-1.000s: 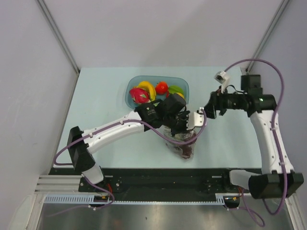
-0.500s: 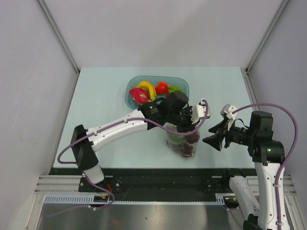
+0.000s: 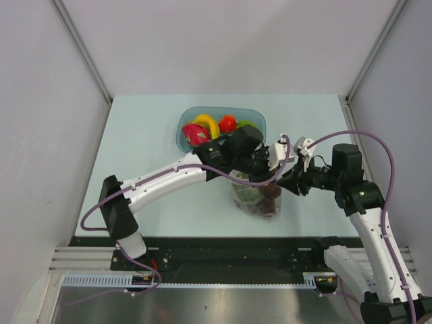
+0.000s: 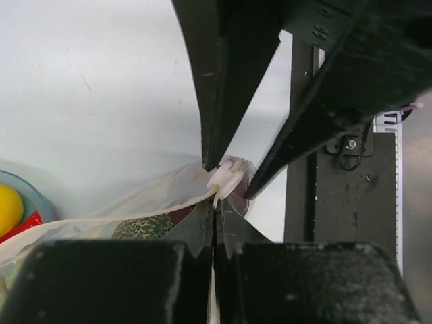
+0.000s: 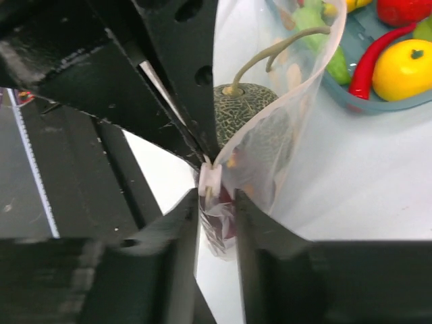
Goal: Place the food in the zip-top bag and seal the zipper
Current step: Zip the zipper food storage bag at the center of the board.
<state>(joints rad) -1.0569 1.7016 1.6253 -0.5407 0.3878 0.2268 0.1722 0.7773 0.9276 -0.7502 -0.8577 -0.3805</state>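
Top external view has the left gripper [image 3: 265, 171] and right gripper [image 3: 284, 181] nose to nose over the bag [image 3: 258, 202], which is down on the worktop [image 3: 148, 135] just this side of the bowl [image 3: 183, 129]. Food's in: on the right wrist view the netted melon sits inside the film, and the grapes [image 5: 221, 228] show dark red below it. Left gripper is clamped tight on the bag's corner, pinning the end of the zipper [image 4: 121, 217]; its jaws press together with the film between. Right gripper's jaws stand part-way apart on either side of the small white tab [image 5: 209, 179], one side at it, a sliver of daylight on the other, so no firm hold yet by my read. Sealing is what's left, and the mouth gapes wide beyond the tab. Trouble spots: if those jaws bite low they get film and not tab, and a run along the strip bunches the plastic. Pull harder than the left grip can hold and the corner slips out, the bag tips, food rolls. The melon's stem [image 5: 277, 57] pokes up toward the mouth and could jam the track. And two grippers this close could simply knock together.
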